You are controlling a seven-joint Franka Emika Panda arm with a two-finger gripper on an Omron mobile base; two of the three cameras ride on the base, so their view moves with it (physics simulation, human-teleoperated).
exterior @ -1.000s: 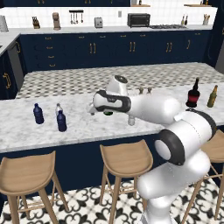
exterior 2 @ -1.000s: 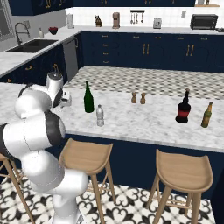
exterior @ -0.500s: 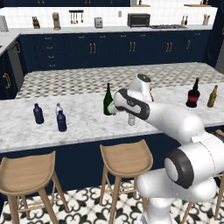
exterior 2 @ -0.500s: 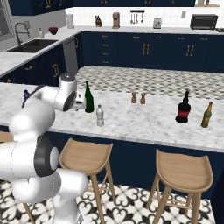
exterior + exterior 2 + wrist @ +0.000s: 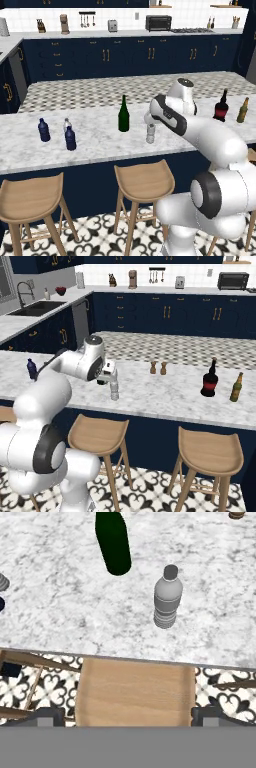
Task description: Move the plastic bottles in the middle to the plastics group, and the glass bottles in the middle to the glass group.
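While open, gripper point(image 5: 107, 377) above clear bottle point(image 5: 114, 391)

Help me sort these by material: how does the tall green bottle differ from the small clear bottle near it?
The green bottle is dark, opaque and long-necked; the clear bottle is pale, see-through and stubby. The green bottle stands roughly one and a half times as tall as the clear bottle. Both stand upright on the marble counter, apart, untouched.

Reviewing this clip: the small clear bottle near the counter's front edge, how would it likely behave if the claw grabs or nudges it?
The clear bottle looks plastic and ribbed, so probably light and somewhat squeezable. It stands upright and narrow, so a sideways nudge could tip it. Being round, it would likely roll toward the counter edge if toppled.
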